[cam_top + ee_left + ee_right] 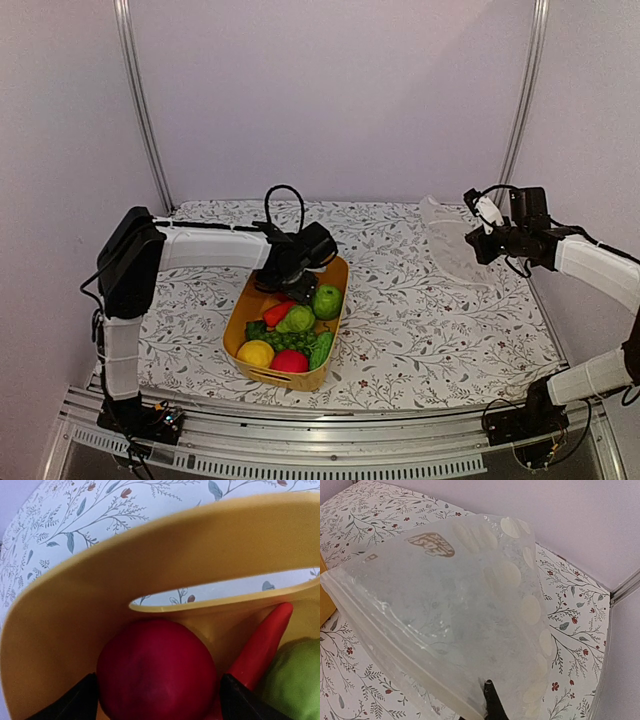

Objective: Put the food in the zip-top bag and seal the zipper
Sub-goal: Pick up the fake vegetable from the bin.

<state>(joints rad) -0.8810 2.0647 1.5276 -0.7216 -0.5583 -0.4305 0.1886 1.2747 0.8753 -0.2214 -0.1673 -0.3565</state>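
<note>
The food lies in a yellow basket: a green fruit, a yellow fruit, a red fruit and green grapes. My left gripper reaches down into the basket's far end. In the left wrist view it stands open, one finger on each side of a red round fruit, with a red chili just to the right. My right gripper holds the zip-top bag up at the back right. Its black fingertip pinches the bag near the zipper.
The table has a floral cloth. The basket's wall and handle slot stand close in front of the left gripper, and a green fruit is at its right. Metal posts rise at the back corners.
</note>
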